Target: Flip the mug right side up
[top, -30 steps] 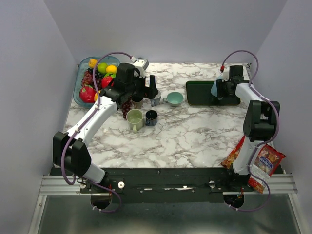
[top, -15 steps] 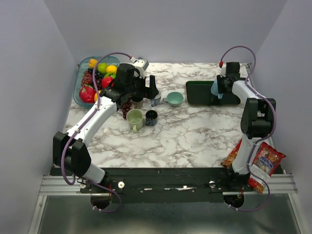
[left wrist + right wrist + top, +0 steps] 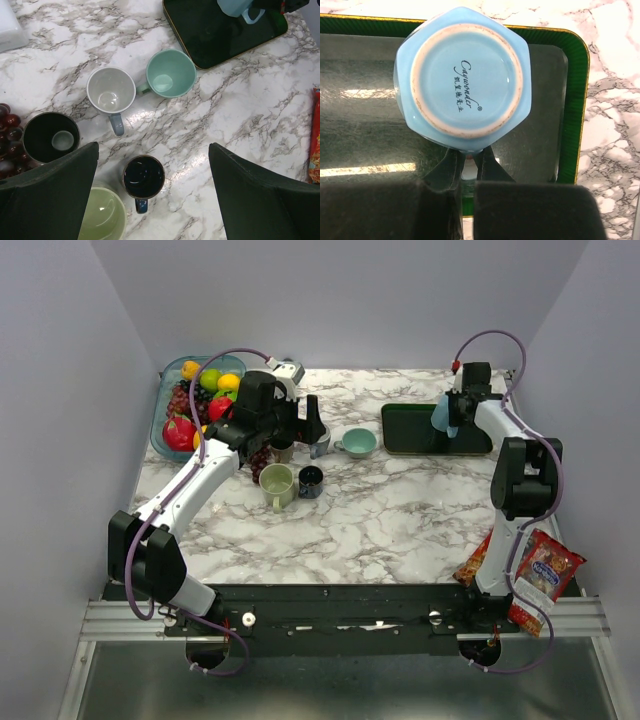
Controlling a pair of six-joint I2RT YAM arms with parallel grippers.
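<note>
The mug (image 3: 465,75) is light blue and six-sided, and it is upside down with its printed base facing the right wrist camera. It sits over the dark green tray (image 3: 572,100) at the back right of the table. My right gripper (image 3: 468,157) is shut on the mug's handle, which is pinched between the two fingers below the mug's body. From above, the mug (image 3: 442,415) shows at the tray's (image 3: 410,435) right half, against the right gripper (image 3: 456,412). My left gripper (image 3: 154,172) hangs wide open and holds nothing, high above a group of cups.
Upright cups stand at mid-table: a white one (image 3: 110,90), a mint one (image 3: 170,74), a dark blue one (image 3: 144,176), a pale green one (image 3: 102,215) and a black one (image 3: 51,137). A fruit bowl (image 3: 185,405) is at the back left. Snack bags (image 3: 545,575) lie at the right front.
My right gripper has closed on the mug's handle, and mug and wrist have shifted slightly toward the back of the tray. The left arm has stayed still.
</note>
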